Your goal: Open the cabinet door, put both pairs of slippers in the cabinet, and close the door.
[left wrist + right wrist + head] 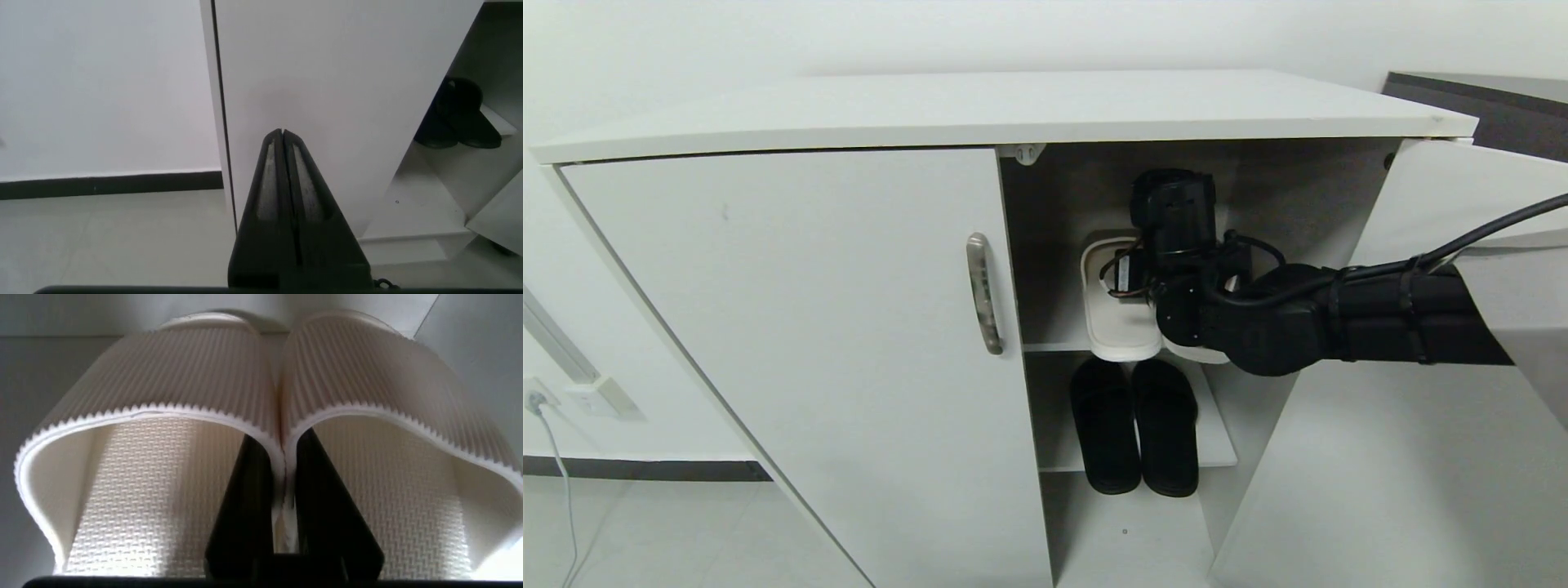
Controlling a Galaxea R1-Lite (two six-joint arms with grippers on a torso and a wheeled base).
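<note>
The white cabinet (pixel 1013 106) has its right door (pixel 1445 204) swung open and its left door (pixel 792 327) closed. A pair of white slippers (pixel 1119 327) lies side by side at the upper shelf, heels jutting past the shelf's front edge. My right gripper (pixel 282 469) is inside the cabinet, shut on the two adjoining straps of the white slippers (pixel 163 400). Black slippers (pixel 1135 433) rest as a pair on the lower shelf, also seen as black slippers (pixel 458 122) in the left wrist view. My left gripper (pixel 282 139) is shut and holds nothing, low in front of the closed left door.
A metal handle (pixel 984 294) runs along the left door's inner edge. A wall outlet (pixel 592 396) with a cable sits low at the left. The open right door stands close beside my right arm. Bare floor lies before the cabinet.
</note>
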